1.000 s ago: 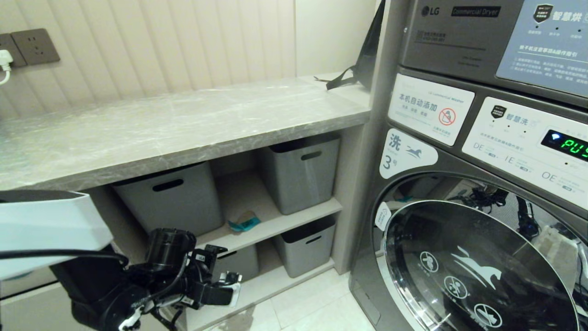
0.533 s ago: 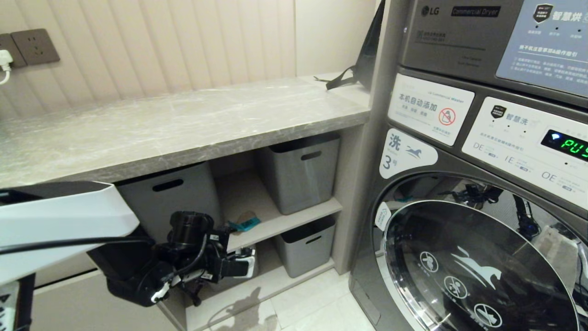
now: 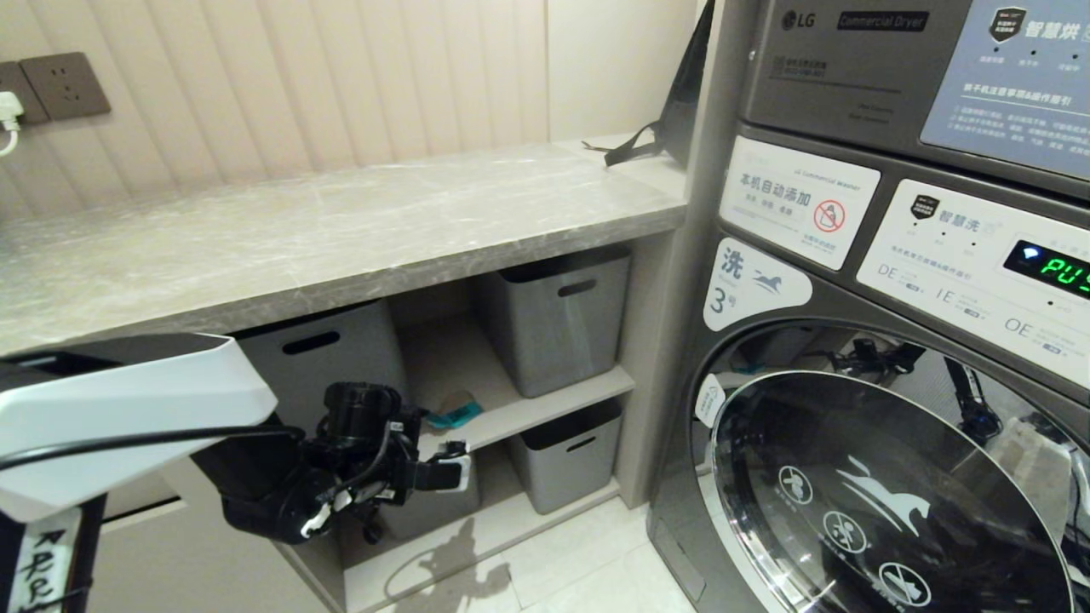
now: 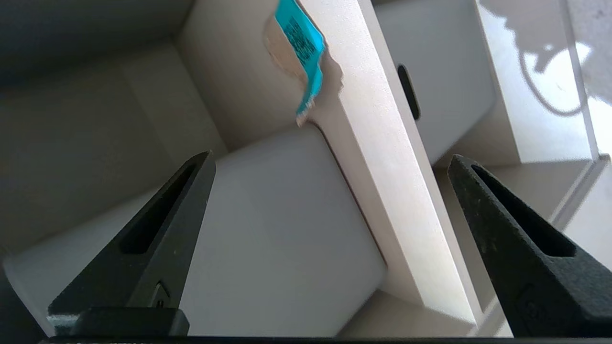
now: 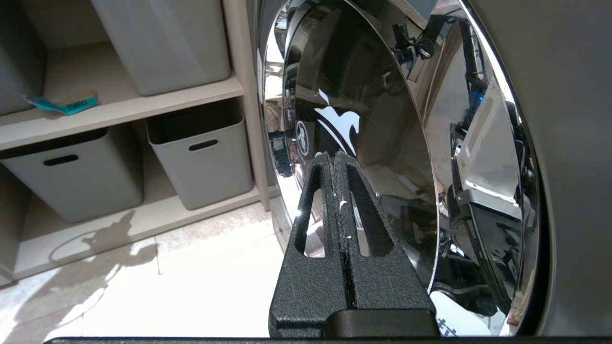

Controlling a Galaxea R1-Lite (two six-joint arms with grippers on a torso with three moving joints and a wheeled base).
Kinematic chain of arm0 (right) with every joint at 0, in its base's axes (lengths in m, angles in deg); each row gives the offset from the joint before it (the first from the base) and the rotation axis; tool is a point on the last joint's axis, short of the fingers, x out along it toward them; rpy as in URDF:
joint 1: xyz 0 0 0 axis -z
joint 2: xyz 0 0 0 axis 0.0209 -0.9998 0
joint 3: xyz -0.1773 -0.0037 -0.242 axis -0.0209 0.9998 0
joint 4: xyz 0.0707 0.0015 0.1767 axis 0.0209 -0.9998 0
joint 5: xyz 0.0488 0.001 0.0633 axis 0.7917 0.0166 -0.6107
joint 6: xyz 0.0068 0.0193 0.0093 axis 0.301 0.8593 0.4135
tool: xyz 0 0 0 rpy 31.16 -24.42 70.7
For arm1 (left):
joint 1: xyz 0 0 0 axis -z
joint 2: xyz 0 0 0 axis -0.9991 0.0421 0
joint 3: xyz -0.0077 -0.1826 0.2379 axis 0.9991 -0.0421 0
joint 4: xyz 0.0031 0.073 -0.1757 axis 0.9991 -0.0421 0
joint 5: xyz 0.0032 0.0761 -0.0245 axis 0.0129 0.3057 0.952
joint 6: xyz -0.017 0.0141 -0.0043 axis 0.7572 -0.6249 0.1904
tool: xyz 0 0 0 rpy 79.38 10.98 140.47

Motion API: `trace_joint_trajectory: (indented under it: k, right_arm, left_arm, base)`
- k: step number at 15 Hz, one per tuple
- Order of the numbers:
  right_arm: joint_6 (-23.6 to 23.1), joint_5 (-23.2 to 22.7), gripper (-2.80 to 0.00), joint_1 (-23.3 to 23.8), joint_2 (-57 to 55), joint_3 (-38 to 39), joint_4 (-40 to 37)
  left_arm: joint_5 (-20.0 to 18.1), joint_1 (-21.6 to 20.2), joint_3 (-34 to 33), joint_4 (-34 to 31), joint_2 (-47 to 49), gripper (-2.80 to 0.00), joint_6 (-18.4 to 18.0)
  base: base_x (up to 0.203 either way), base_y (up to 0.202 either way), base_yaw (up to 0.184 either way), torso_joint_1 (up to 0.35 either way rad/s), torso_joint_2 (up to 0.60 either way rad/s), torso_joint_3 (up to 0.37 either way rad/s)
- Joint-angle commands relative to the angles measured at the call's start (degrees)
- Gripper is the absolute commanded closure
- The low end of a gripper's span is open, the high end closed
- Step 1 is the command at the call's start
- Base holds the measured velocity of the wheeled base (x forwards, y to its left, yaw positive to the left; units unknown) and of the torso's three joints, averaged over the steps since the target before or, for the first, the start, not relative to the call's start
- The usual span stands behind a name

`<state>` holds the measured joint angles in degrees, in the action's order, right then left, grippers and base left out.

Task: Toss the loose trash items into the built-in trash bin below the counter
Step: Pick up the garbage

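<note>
- The left gripper (image 3: 456,464) is seen below the counter (image 3: 341,230), in front of the open shelving, its jaws spread wide and nothing held between them.
- The teal paper scrap (image 3: 451,417) is found just above and slightly beyond the left gripper, lying at the front edge of the middle shelf (image 3: 545,409); it is not touched by the fingers (image 4: 158,239).
- In the left wrist view the scrap (image 4: 301,52) is seen ahead of the open jaws, lying just inside the shelf edge.
- Grey tubs are placed around the left gripper: one (image 3: 324,362) above it to its left, one (image 3: 558,319) above it to its right, one (image 3: 566,451) level with it to its right.
- The right gripper (image 5: 337,165) is held with its fingers pressed together, empty, just beside the glass door of the washing machine (image 5: 382,143).
- A black strapped bag (image 3: 664,128) rests at the counter's far end, well apart from both grippers.
</note>
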<state>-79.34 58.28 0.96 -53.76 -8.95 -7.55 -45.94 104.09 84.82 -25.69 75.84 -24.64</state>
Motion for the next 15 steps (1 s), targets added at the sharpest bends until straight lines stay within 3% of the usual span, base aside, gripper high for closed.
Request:
trace_joint_trajectory:
  k: [1, 6, 9, 15]
  right_arm:
    - [0.0, 0.0, 0.0, 0.0, 0.1, 0.0, 0.0]
    - [0.0, 0.0, 0.0, 0.0, 0.1, 0.0, 0.0]
    - [0.0, 0.0, 0.0, 0.0, 0.1, 0.0, 0.0]
    - [0.0, 0.0, 0.0, 0.0, 0.0, 0.0, 0.0]
  left_arm:
    - [0.0, -0.2, 1.1, -0.2, 0.9, -2.8, -0.1]
    - [-0.3, -0.2, 3.5, -0.2, 2.4, -2.8, 1.5]
    - [-0.6, -0.6, 3.1, -1.1, 2.3, -2.8, 4.4]
    - [-1.4, -1.2, 3.1, -1.5, 1.7, -2.8, 4.9]
  base:
    - [0.0, 0.0, 0.0, 0.0, 0.0, 0.0]
    - [0.0, 0.0, 0.0, 0.0, 0.0, 0.0]
    - [0.0, 0.0, 0.0, 0.0, 0.0, 0.0]
    - [0.0, 0.0, 0.0, 0.001, 0.0, -0.031]
